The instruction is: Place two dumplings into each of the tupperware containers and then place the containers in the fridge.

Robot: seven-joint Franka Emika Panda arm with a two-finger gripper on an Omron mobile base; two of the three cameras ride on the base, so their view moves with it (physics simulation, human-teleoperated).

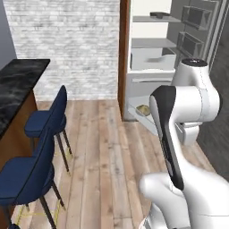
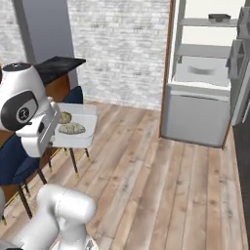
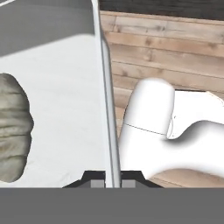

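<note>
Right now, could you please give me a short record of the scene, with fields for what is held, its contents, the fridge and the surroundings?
held: whitish shallow rectangular plastic container, its wall clamped between the dark fingers
gripper: shut on the container's rim
contents: two beige-tan dumplings inside
fridge: tall open fridge with wood-brown side edge, ahead across the wooden floor
upper shelf: dark shallow container
surroundings: navy blue bar stools beside a black marble counter

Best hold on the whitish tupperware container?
On the whitish tupperware container, the thin side wall, pincer astride the rim from above, one finger inside, one outside: the box looks too wide to span, and the dumplings lie clear of that edge.
</note>
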